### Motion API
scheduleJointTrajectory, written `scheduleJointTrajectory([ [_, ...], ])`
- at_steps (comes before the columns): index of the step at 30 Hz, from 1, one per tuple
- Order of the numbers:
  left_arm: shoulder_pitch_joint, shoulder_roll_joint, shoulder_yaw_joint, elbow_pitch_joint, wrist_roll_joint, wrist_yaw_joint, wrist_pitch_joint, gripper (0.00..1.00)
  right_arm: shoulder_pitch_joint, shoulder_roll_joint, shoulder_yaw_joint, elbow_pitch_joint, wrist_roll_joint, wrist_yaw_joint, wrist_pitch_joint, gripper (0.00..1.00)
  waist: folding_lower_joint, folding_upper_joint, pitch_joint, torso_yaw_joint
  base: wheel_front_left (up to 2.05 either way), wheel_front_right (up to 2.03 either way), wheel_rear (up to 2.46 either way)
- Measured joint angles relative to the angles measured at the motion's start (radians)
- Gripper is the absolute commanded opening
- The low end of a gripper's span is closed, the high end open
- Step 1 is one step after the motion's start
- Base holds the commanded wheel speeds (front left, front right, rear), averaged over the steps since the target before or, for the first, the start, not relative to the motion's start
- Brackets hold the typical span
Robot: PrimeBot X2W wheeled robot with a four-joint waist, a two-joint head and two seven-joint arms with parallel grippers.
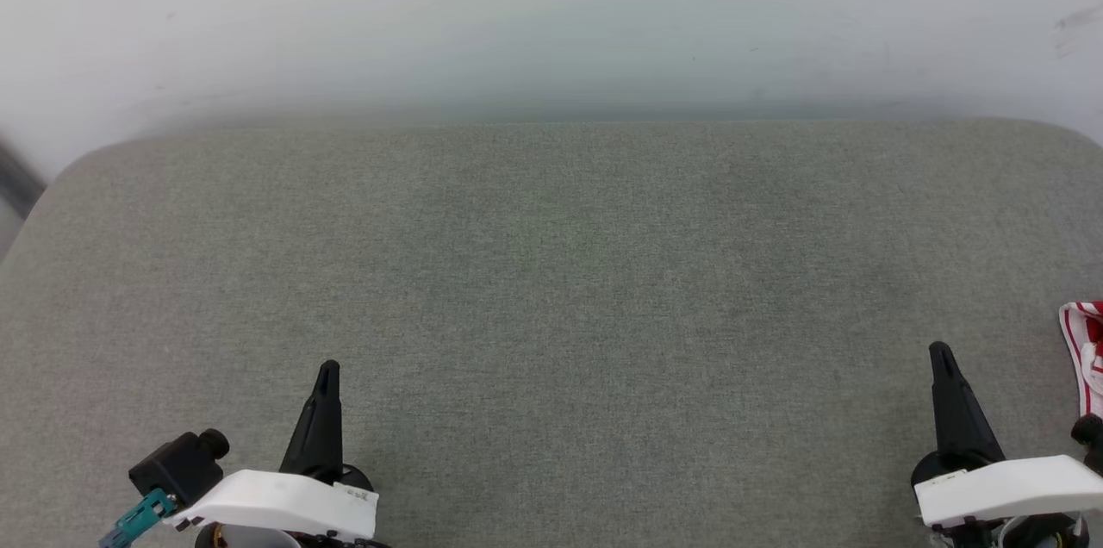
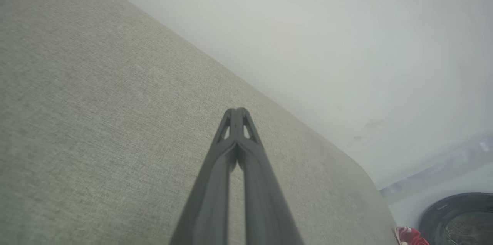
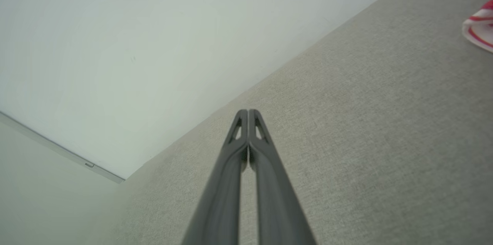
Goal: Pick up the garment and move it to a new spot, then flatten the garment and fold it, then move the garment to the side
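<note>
Shut, empty left jaws and right jaws, tips together, low over grey fabric tabletop [image 1: 551, 272]. Just beyond right jaws, at head view's right edge: red-and-white striped corner of garment [image 1: 1087, 350], rest out of frame. Consistent with garment awaiting pickup or already set aside; folded or not, impossible to tell. For any grasp: parting jaws beforehand, pinching cloth only. No legible writing.

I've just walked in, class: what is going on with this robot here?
Nothing is being handled. Both arms rest low over the grey fabric surface, with the left claw and right claw shut and empty. A red-and-white striped garment lies on the surface, out to the right of the right claw, untouched.
</note>
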Motion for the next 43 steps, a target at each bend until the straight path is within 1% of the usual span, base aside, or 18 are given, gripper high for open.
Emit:
scheduleJointTrajectory([
  [17,-0.021,0.006,0.023,0.021,-0.227,-0.007,0.052,0.0,-0.028,0.001,-0.007,0.025,0.227,0.0,0.052,0.0,-0.0001,0.0,-0.006,-0.001,0.0,0.0,0.0],
  [36,-0.044,0.008,0.048,0.042,-0.437,-0.009,0.103,0.0,-0.051,0.003,-0.013,0.048,0.436,0.0,0.1,0.0,0.0,0.0,-0.013,-0.002,0.0,0.0,0.0],
  [37,-0.046,0.008,0.052,0.045,-0.467,-0.012,0.112,0.0,-0.055,0.004,-0.014,0.052,0.467,0.0,0.109,0.0,0.0,0.0,-0.014,-0.002,0.0,0.0,0.0],
  [43,-0.055,0.008,0.062,0.051,-0.523,-0.012,0.127,0.0,-0.065,0.004,-0.016,0.058,0.525,0.0,0.123,0.0,0.0,0.0,-0.016,-0.002,0.0,0.0,0.0],
])
